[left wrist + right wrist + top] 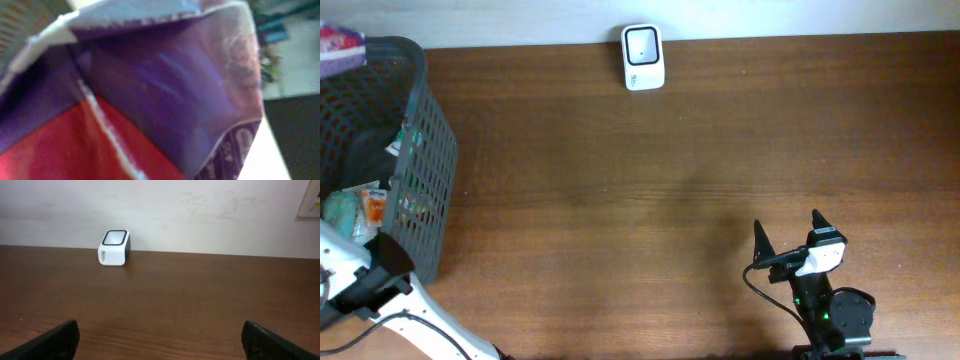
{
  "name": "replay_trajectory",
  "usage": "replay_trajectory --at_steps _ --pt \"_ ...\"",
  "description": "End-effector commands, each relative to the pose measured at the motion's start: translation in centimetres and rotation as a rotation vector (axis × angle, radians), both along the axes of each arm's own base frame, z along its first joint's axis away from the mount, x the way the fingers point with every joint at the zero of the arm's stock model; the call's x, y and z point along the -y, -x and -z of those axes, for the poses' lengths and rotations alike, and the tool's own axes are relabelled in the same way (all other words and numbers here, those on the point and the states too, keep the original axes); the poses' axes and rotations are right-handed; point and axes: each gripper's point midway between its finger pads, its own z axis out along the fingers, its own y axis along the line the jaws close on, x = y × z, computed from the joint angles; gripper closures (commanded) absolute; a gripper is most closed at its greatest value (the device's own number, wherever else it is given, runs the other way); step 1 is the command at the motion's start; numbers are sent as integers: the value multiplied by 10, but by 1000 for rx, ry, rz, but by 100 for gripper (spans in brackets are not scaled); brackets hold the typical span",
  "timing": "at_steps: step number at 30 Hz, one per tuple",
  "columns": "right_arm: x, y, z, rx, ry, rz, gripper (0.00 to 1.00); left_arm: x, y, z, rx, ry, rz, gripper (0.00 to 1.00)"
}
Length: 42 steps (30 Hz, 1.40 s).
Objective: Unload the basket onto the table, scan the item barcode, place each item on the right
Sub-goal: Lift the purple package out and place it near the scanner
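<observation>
- Brown wooden table (620,200), with a pale wall along its far edge.
- Far left: grey mesh basket (430,170) standing on the table, with assorted packets (355,212) inside it.
- Left arm (380,275) comes up from the near left corner and runs out of the picture at the left edge, past the basket's near end.
- Left gripper: it is clamped.
- Item: a purple and red packet (165,100) fills the left wrist view, blurred and pressed close to the lens. It is held in the left gripper.
- Centre, far edge: white scanner (643,57) with a dark window, standing alone against the wall.
- Right, near edge: right gripper (787,220) has its fingers spread wide with nothing between them. It points toward the scanner and is well apart from it.
</observation>
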Motion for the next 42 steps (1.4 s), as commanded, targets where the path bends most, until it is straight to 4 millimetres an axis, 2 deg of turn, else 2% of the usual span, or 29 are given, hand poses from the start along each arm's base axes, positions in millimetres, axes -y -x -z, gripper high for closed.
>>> replay_trajectory --at_steps 1,3,6,7,10,12,16,17,19,20,23,26,27,28,29,31,32,33,35,36,38,39,40,42 --pt "1 0 3 -3 6 0 1 66 14 -51 139 39 191 91" --pt "1 0 3 -3 6 0 1 105 5 -46 124 19 296 88" --pt "1 0 3 -3 6 0 1 179 -14 -33 118 -111 501 88" --pt "1 0 3 -3 6 0 1 216 -21 -22 92 -159 565 88" --pt "1 0 3 -3 6 0 1 277 -31 7 -6 -253 628 85" --pt "1 0 3 -3 6 0 1 346 -33 50 -95 -388 758 85" --pt "1 0 3 -3 6 0 1 444 -33 117 -167 -433 937 83" --pt "1 0 3 -3 6 0 1 471 -32 139 -175 -428 982 81" --pt "1 0 3 -3 6 0 1 510 -25 177 -203 -404 1028 78" --pt "1 0 3 -3 6 0 2 528 -18 197 -217 -395 1052 70" --pt "1 0 3 -3 6 0 1 563 -2 243 -220 -407 1121 70" --pt "1 0 3 -3 6 0 1 568 -1 279 -228 -442 1111 68" --pt "1 0 3 -3 6 0 1 567 -2 288 -228 -444 1110 66" --pt "1 0 3 -3 6 0 1 566 -5 296 -221 -445 1101 60" --pt "1 0 3 -3 6 0 1 562 -8 300 -221 -456 1085 42" --pt "1 0 3 -3 6 0 1 553 -12 304 -241 -481 1060 20" --pt "1 0 3 -3 6 0 1 547 -13 304 -242 -500 1071 1" --pt "1 0 3 -3 6 0 1 542 -15 301 -245 -500 1063 1" --pt "1 0 3 -3 6 0 1 524 -27 283 -240 -492 1023 1" --pt "1 0 3 -3 6 0 1 504 -38 256 -217 -484 977 1" --pt "1 0 3 -3 6 0 1 480 -48 220 -173 -472 924 2" --pt "1 0 3 -3 6 0 1 468 -51 202 -149 -470 898 9" --pt "1 0 3 -3 6 0 1 452 -52 178 -113 -469 861 27" --pt "1 0 3 -3 6 0 1 434 -48 158 -102 -470 828 33"
